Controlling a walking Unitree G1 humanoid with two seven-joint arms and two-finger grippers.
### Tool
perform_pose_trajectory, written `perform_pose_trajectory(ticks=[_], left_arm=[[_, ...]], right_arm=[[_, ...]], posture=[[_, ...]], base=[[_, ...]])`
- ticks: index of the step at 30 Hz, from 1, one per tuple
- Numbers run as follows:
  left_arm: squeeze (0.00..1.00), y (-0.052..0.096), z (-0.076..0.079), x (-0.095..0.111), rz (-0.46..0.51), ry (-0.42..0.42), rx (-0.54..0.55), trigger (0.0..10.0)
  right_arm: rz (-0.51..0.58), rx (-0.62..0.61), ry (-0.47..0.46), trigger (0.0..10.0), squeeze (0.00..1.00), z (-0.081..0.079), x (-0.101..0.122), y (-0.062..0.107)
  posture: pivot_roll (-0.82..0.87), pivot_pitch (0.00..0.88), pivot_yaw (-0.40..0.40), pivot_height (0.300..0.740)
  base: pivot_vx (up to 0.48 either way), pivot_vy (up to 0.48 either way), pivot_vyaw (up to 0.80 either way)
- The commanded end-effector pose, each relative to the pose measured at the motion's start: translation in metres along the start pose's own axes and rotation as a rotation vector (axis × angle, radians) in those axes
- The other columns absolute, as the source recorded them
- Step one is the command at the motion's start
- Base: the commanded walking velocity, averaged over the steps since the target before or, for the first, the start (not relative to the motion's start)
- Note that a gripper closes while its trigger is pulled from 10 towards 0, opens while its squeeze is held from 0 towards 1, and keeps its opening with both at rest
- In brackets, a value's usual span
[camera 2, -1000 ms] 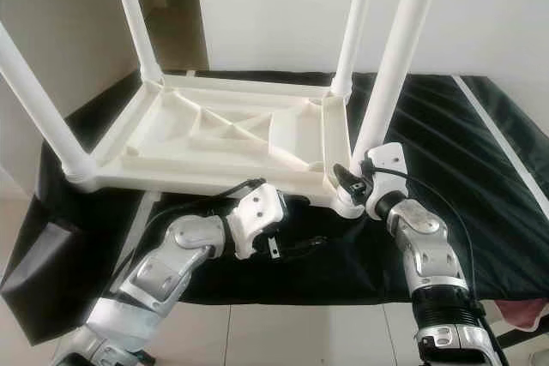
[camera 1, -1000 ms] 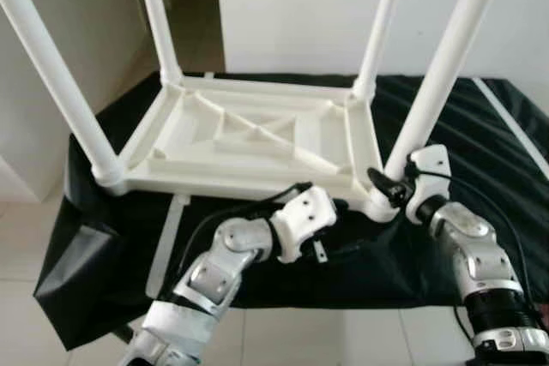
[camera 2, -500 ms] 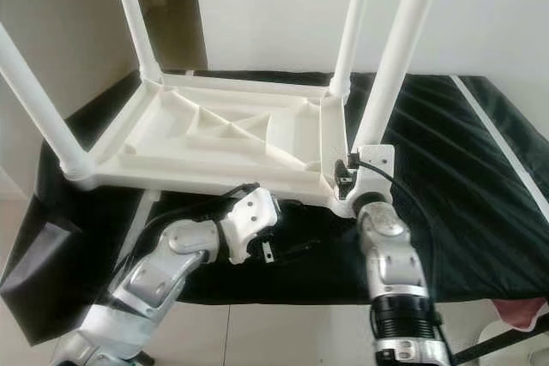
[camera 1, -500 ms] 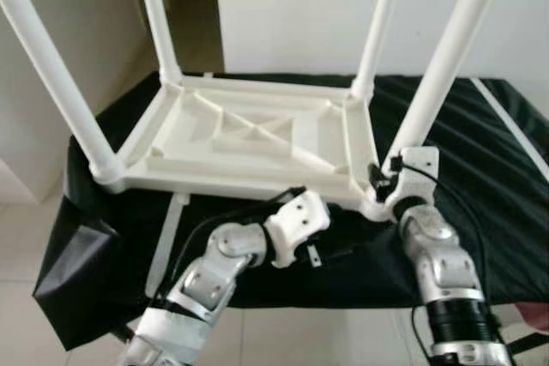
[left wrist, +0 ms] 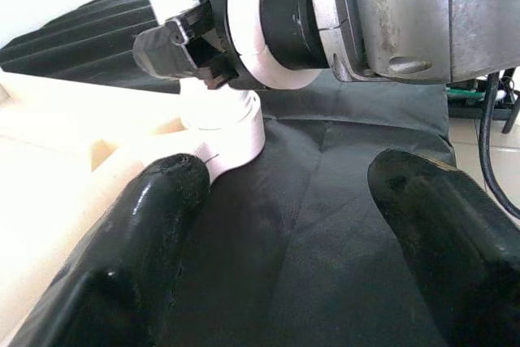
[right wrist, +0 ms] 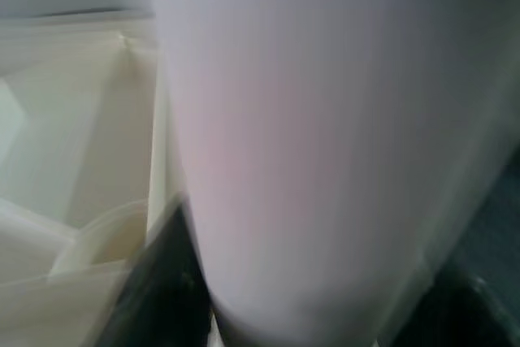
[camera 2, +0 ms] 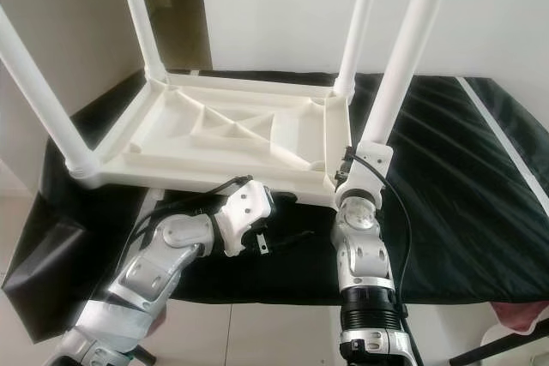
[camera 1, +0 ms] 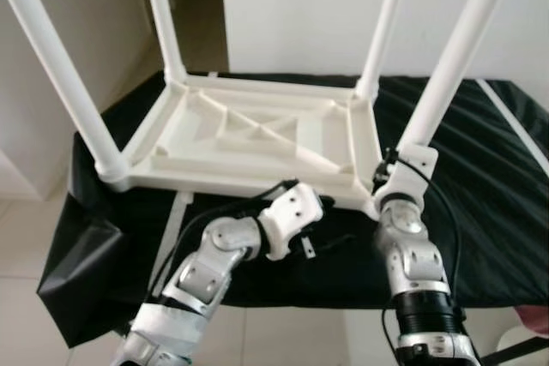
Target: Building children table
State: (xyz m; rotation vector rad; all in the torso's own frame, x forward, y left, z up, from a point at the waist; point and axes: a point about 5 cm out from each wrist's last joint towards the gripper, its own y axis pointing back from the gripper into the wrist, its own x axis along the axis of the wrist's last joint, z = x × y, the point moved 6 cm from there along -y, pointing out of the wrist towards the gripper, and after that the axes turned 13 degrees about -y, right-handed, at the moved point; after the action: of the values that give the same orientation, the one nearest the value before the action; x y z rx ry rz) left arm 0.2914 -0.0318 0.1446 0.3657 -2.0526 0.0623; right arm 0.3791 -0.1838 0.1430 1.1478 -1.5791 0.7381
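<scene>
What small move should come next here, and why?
Probably a gentle twist or press of the near right leg into its corner socket. The right gripper is around that leg's base, the left gripper is open at the front edge of the upside-down tabletop near that corner, and all four legs stand upright, so seating this leg seems to be what remains.

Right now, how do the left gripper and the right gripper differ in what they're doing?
The left gripper is open, low beside the upturned table's near edge, holding nothing; the right gripper is closed around the near right leg at its base. Both work at that same corner, over the black cloth.
</scene>
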Motion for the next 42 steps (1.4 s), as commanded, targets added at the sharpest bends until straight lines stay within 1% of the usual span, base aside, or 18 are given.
perform_pose_trajectory(ticks=[1, 8, 12, 13, 14, 15, 17, 22, 24, 28, 31, 33, 34, 36, 37, 40, 41, 42], left_arm=[[0.00, -0.001, -0.003, -0.003, -0.024, -0.002, 0.029, 10.0], [0.00, -0.001, -0.007, -0.003, -0.028, -0.012, 0.050, 10.0], [0.00, 0.001, -0.007, -0.004, -0.034, -0.007, 0.056, 10.0], [0.00, 0.002, -0.008, -0.005, -0.036, -0.006, 0.058, 10.0], [0.00, 0.002, -0.008, -0.005, -0.036, -0.006, 0.058, 10.0], [0.00, 0.004, -0.009, -0.007, -0.041, -0.001, 0.062, 10.0], [0.00, 0.007, -0.009, -0.009, -0.049, 0.020, 0.058, 10.0], [0.00, 0.011, -0.004, -0.009, -0.048, 0.021, 0.032, 10.0], [0.00, 0.015, -0.002, -0.009, -0.043, 0.028, 0.020, 10.0], [0.00, 0.024, 0.003, -0.012, -0.057, 0.034, -0.018, 10.0], [0.00, 0.026, 0.003, -0.013, -0.063, 0.034, -0.020, 10.0], [0.00, 0.033, -0.003, -0.015, -0.074, 0.047, -0.003, 10.0], [0.00, 0.033, -0.003, -0.015, -0.074, 0.047, -0.003, 10.0], [0.00, 0.040, -0.011, -0.018, -0.090, 0.063, 0.022, 10.0], [0.00, 0.040, -0.011, -0.018, -0.090, 0.063, 0.022, 10.0], [0.00, 0.054, -0.029, -0.024, -0.114, 0.050, 0.077, 10.0], [0.00, 0.054, -0.029, -0.024, -0.114, 0.050, 0.077, 10.0], [0.00, 0.058, -0.035, -0.025, -0.125, 0.037, 0.093, 10.0]], right_arm=[[-0.036, -0.017, -0.007, 10.0, 1.00, 0.001, -0.009, 0.002], [0.043, 0.019, -0.009, 10.0, 1.00, -0.001, 0.007, 0.005], [0.051, 0.011, -0.009, 10.0, 1.00, 0.009, 0.007, 0.011], [0.051, 0.018, 0.000, 10.0, 0.33, 0.013, 0.005, 0.015], [0.051, 0.018, 0.000, 10.0, 0.33, 0.013, 0.005, 0.015], [0.043, 0.037, 0.001, 10.0, 0.00, 0.014, 0.001, 0.019], [0.040, 0.072, 0.020, 10.0, 0.00, 0.015, -0.004, 0.027], [0.033, 0.115, 0.025, 10.0, 0.00, 0.015, -0.008, 0.037], [0.026, 0.148, 0.034, 10.0, 0.00, 0.015, -0.011, 0.045], [-0.004, 0.242, 0.067, 10.0, 0.00, 0.009, -0.019, 0.058], [-0.008, 0.262, 0.081, 10.0, 0.00, 0.008, -0.021, 0.060], [-0.023, 0.292, 0.097, 10.0, 0.00, 0.007, -0.025, 0.065], [-0.023, 0.292, 0.097, 10.0, 0.00, 0.007, -0.025, 0.065], [-0.018, 0.351, 0.139, 10.0, 0.00, 0.001, -0.027, 0.071], [-0.018, 0.351, 0.139, 10.0, 0.00, 0.001, -0.027, 0.071], [-0.027, 0.459, 0.171, 10.0, 0.00, -0.015, -0.033, 0.080], [-0.027, 0.459, 0.171, 10.0, 0.00, -0.015, -0.033, 0.080], [-0.037, 0.481, 0.164, 10.0, 0.00, -0.019, -0.035, 0.083]], posture=[[0.06, 0.000, -0.005, 0.740], [0.06, 0.000, -0.008, 0.740], [0.06, 0.000, -0.014, 0.740], [0.06, 0.000, -0.016, 0.740], [0.06, 0.000, -0.016, 0.740], [0.06, 0.000, -0.017, 0.740], [0.06, 0.000, -0.017, 0.740], [0.05, 0.000, -0.011, 0.740], [0.05, 0.000, -0.010, 0.740], [0.04, 0.000, 0.003, 0.740], [0.04, 0.000, 0.003, 0.740], [0.04, 0.000, 0.005, 0.740], [0.04, 0.000, 0.005, 0.740], [0.04, 0.000, 0.006, 0.740], [0.04, 0.000, 0.006, 0.740], [0.06, 0.000, 0.001, 0.740], [0.06, 0.000, 0.001, 0.740], [0.06, 0.000, 0.001, 0.740]], base=[[0.000, 0.000, 0.00], [0.000, 0.000, 0.00], [0.000, 0.000, 0.00], [0.000, 0.000, 0.00], [0.000, 0.000, 0.00], [0.000, 0.000, 0.00], [0.000, 0.000, 0.00], [0.000, 0.000, 0.00], [0.000, 0.000, 0.00], [0.000, 0.000, 0.00], [0.000, 0.000, 0.00], [0.000, 0.000, 0.00], [0.000, 0.000, 0.00], [0.000, 0.000, 0.00], [0.000, 0.000, 0.00], [0.000, 0.000, 0.00], [0.000, 0.000, 0.00], [0.000, 0.000, 0.00]])
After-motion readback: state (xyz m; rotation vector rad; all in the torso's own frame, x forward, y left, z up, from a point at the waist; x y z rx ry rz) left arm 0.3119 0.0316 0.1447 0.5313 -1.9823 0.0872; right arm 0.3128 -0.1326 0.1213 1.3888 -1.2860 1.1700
